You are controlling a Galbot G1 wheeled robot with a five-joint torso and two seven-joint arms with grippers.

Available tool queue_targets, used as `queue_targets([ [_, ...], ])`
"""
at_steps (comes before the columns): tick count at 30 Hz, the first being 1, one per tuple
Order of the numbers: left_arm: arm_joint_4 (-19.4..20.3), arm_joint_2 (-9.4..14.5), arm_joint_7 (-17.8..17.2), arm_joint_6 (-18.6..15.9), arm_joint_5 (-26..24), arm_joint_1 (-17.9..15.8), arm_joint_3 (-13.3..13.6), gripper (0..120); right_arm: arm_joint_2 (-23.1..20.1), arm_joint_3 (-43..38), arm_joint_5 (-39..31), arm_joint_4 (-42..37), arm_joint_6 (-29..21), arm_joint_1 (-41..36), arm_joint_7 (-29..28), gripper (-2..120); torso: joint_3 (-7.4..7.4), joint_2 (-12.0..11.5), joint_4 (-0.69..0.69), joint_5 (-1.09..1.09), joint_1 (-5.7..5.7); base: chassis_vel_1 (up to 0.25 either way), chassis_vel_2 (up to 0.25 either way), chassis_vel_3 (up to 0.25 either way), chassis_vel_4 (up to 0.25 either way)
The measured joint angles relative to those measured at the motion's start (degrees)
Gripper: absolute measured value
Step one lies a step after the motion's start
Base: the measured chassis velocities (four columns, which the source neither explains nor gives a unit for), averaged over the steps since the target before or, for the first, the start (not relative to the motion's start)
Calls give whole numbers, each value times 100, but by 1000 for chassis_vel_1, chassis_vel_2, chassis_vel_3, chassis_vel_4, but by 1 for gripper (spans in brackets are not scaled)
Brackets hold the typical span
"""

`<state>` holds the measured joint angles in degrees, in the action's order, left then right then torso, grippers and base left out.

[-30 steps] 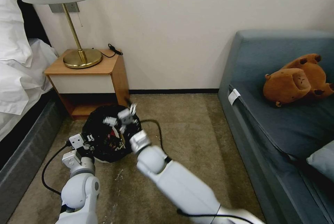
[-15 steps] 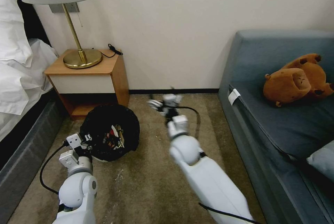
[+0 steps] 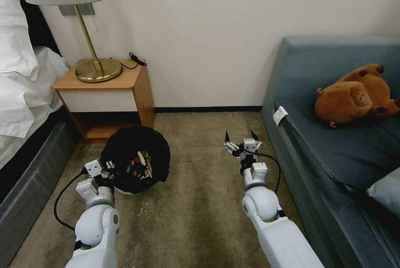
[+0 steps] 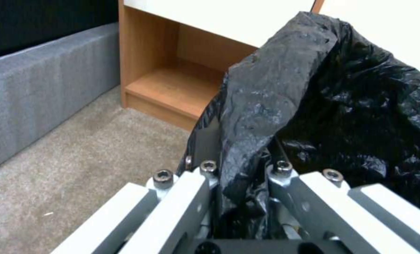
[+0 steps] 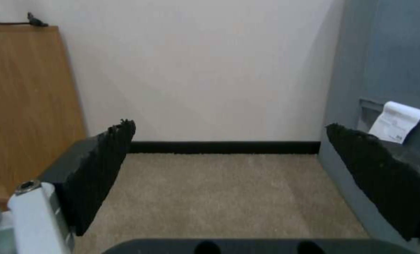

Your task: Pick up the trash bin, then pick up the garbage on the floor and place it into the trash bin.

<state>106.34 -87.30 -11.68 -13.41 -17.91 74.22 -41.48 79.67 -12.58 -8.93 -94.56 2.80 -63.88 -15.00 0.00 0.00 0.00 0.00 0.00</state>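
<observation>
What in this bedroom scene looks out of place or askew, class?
The plush bear lies tipped over on the sofa. The trash bin sits tilted, its bag-lined rim pinched by the left gripper, litter inside. The right gripper hovers open above bare carpet. Pale specks dot the carpet near the bin.

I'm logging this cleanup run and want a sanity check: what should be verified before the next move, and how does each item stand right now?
1. Left gripper clamped on the trash bin's black bag rim: ok.
2. Litter inside the bin; red-and-white packet visible among it: ok.
3. Right gripper open and empty, over bare carpet: ok.
4. Carpet between bin and sofa free of larger litter: ok; only small specks show.
5. All four pieces in the bin: cannot tell; contents are jumbled.
6. Bin lifted off the floor: cannot tell.
</observation>
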Motion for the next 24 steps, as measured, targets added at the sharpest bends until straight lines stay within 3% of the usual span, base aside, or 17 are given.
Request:
queue_targets([
  [5,-3,-8,-65,4,-96,-61,-1,5,36,-48,47,67,112,-53,-9,100,0,0,0,0,0,0,0,0,0],
  [7,-42,-25,-401,-12,-334,-168,-7,5,29,-46,88,110,215,-80,-23,99,0,0,0,0,0,0,0,0,0],
  [8,-42,-25,-401,-12,-334,-168,-7,5,29,-46,88,110,215,-80,-23,99,0,0,0,0,0,0,0,0,0],
  [10,-81,-24,-1160,-196,-974,-347,-10,5,24,-50,108,127,293,-103,-27,99,0,0,0,0,0,0,0,0,0],
  [11,-81,-24,-1160,-196,-974,-347,-10,5,24,-50,108,127,293,-103,-27,99,0,0,0,0,0,0,0,0,0],
  [13,-170,-2,-1764,-254,-1531,-542,-84,5,31,-67,114,141,372,-143,-28,99,0,0,0,-2,0,0,0,0,0],
  [14,-170,-2,-1764,-254,-1531,-542,-84,5,31,-67,114,141,372,-143,-28,99,0,0,0,-2,0,0,0,0,0],
  [16,-269,92,-2077,-200,-2168,-685,-194,4,25,-42,122,152,446,-236,-24,99,0,0,0,1,0,0,0,0,0],
  [17,-269,92,-2077,-200,-2168,-685,-194,4,25,-42,122,152,446,-236,-24,99,0,0,0,1,0,0,0,0,0],
  [19,-399,196,-2108,-76,-2716,-755,-241,4,28,-29,164,209,530,-314,-16,99,0,0,0,-1,0,0,0,0,0],
  [24,-705,230,-1968,162,-2968,-825,-345,4,33,-28,197,243,598,-392,-9,99,0,0,0,-1,0,0,0,0,0],
])
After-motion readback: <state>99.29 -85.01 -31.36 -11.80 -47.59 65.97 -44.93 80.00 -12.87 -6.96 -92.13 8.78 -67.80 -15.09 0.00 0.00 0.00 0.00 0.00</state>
